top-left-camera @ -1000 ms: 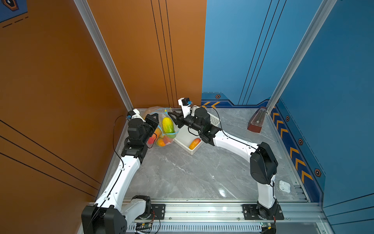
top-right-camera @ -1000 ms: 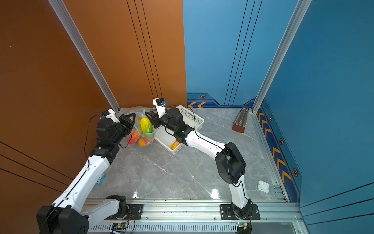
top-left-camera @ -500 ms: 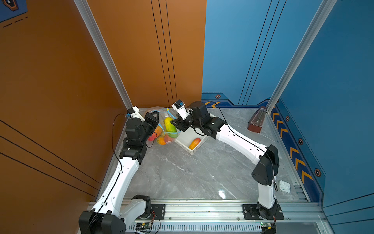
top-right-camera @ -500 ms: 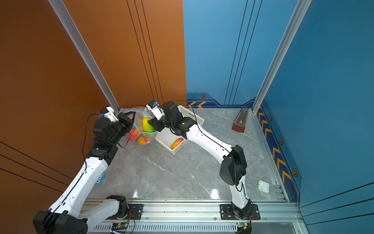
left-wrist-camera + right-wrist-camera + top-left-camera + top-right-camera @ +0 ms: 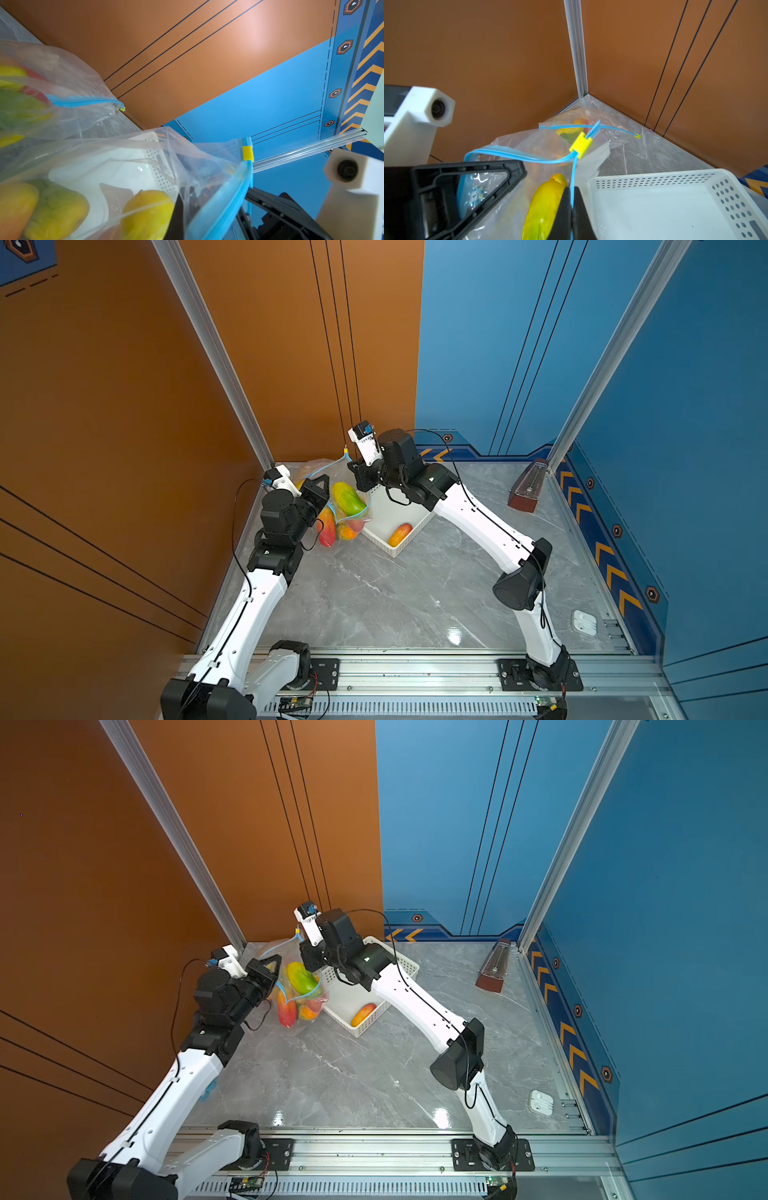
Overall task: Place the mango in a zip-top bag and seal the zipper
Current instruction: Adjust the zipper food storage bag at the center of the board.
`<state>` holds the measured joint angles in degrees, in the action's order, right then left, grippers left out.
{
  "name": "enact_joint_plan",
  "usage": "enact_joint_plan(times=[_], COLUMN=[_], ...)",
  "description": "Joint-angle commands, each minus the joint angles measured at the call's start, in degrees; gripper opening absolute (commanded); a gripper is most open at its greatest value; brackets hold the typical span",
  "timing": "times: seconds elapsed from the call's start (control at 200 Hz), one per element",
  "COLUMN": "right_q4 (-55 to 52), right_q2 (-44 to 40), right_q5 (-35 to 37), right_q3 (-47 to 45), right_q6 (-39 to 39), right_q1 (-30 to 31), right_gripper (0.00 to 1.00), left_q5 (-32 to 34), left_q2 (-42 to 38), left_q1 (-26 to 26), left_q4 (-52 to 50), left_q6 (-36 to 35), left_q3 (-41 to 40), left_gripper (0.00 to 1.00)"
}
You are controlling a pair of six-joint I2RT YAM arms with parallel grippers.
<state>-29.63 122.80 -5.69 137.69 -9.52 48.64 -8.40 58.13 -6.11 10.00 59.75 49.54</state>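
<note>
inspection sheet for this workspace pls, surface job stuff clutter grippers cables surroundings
surface: grey marble-look table, bare in the middle
job's things: zip-top bag open, yellow slider at one end; green-yellow mango in its mouth; orange mango in white basket
clutter: brown metronome-like object, small white item, second bag in the corner
grippers: left gripper shut on the bag; right gripper shut on blue zipper track
cables: black cables looping along both arms
surroundings: orange wall panels, blue wall panels, metal posts

1. Orange wall [image 5: 124, 406], left and rear, thin black vertical lines.
2. Blue wall [image 5: 478, 344], rear and right, same lines.
3. Aluminium posts [image 5: 208, 344] at wall joins.
4. Grey marble floor [image 5: 395, 593], one glare spot [image 5: 455, 637].
5. Orange chevron strip [image 5: 602, 551] along right base.
6. Metal rail [image 5: 415, 674], front edge.
</note>
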Motion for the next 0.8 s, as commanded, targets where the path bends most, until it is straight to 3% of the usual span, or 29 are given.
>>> enact_joint_plan(times=[0.0,0.115,0.175,0.365,0.465,0.56,0.666,0.791], right_q4=[0.6,0.2,-1.3,9.6,5.7,3.3,4.1,6.3], right_q2=[-1.9,1.7,2.4,-5.7,-0.9,5.1,10.4,13.9], right_q5=[3.8,-3.0,-4.6,-0.6,0.7,-0.6,-7.2,-12.3], right_q3=[1.1,1.5,2.1,-3.7,1.4,4.0,4.4,3.8], right_q6=[-3.7,-8.7,-7.7,-8.8,-10.5,-11.2,-11.3,-12.7], right_q1=[-1.2,-4.3,-4.0,-3.4,-5.5,-6.4,-6.0,-5.1], right_gripper=[0.0,0.0,0.0,0.0,0.0,0.0,0.0,0.0], left_q5=[1.3,2.6,3.4,2.9,3.0,-1.2,-2.9,0.0], left_q2=[-2.7,-3.8,-3.9,-5.9,-8.3,-9.4,-10.2,-10.4], left_q1=[0.5,0.8,0.9,1.4,1.3,0.6,-0.3,0.3], left_q4=[1.0,-0.6,-2.3,-3.6,-4.9,-4.7,-4.7,-5.6], left_q6=[-2.9,-4.8,-5.4,-5.3,-5.3,-1.0,3.8,1.5], left_q3=[-1.3,-1.3,-1.0,-0.4,0.1,0.8,1.3,0.4], left_gripper=[0.0,0.0,0.0,0.0,0.0,0.0,0.0,0.0])
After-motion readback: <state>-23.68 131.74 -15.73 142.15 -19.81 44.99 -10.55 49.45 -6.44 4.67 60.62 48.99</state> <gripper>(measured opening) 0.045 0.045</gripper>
